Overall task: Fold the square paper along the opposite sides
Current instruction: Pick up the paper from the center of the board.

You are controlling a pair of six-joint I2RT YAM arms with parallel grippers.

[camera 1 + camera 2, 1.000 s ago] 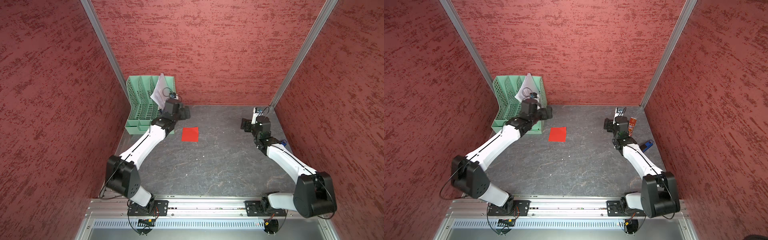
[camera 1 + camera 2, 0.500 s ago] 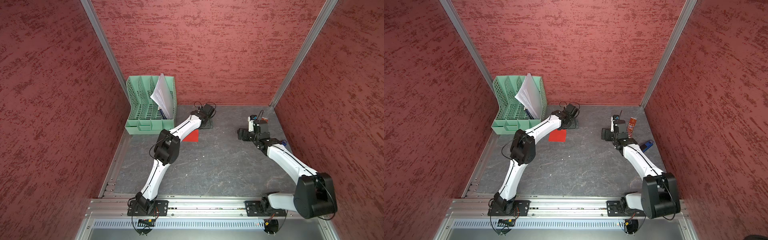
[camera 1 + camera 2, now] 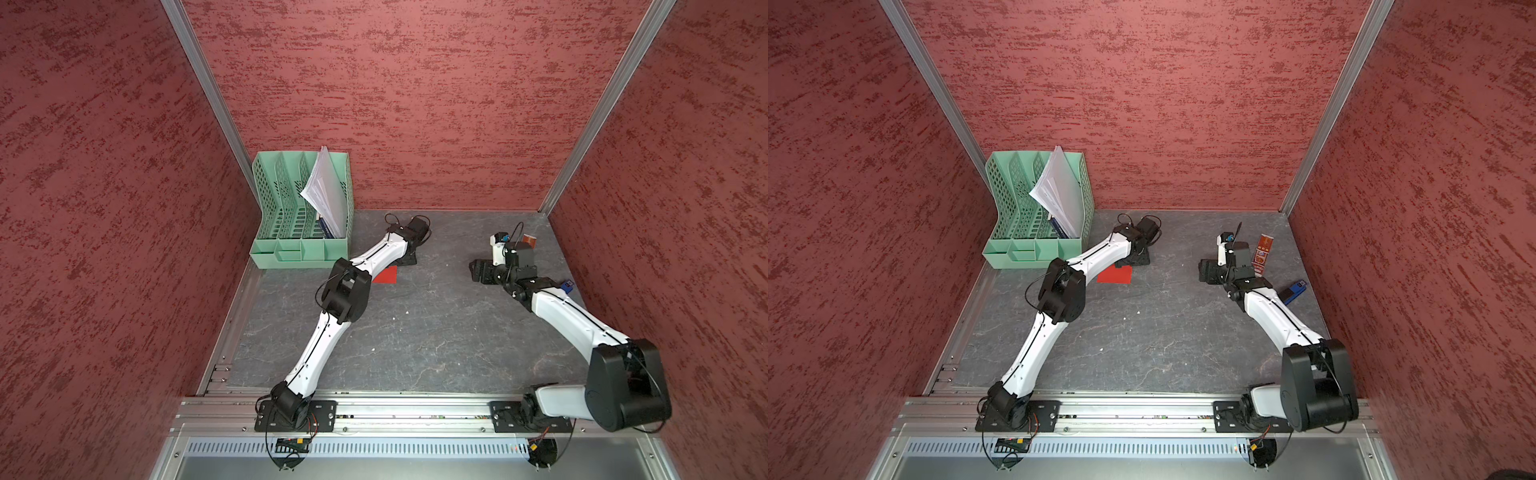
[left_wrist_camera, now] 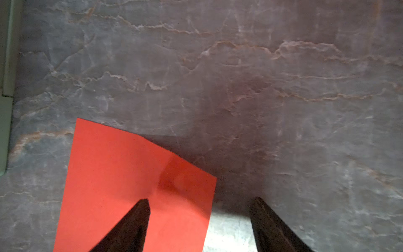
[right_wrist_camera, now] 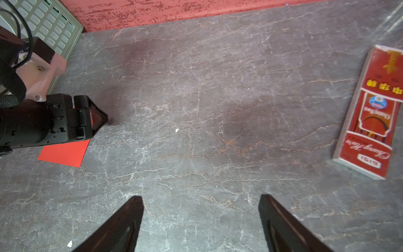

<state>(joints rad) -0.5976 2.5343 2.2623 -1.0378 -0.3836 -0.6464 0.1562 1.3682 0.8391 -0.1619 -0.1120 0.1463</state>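
Observation:
The square paper [image 3: 385, 275] [image 3: 1115, 275] is bright red and lies on the grey table with its far right corner bent up, partly under my left arm in both top views. My left gripper [image 3: 405, 259] [image 3: 1134, 260] points down at the paper's far side. In the left wrist view the gripper [image 4: 200, 199] is open. One fingertip [image 4: 141, 209] is over the paper [image 4: 122, 174] and the other is over bare table. The paper's side edge runs between them, and its corner shows a slight crease. My right gripper [image 3: 478, 272] [image 5: 200, 200] is open over bare table, well to the right of the paper [image 5: 65, 153].
A green file organizer [image 3: 291, 249] holding white sheets [image 3: 326, 187] stands at the back left, close to the left arm. A red printed box [image 3: 1262, 253] [image 5: 370, 109] and a small blue object [image 3: 1295, 289] lie by the right wall.
My left arm has swung from beside the organizer across to the paper's far side, and its jaws have narrowed somewhat. The right gripper has shifted a little toward the centre and lower.

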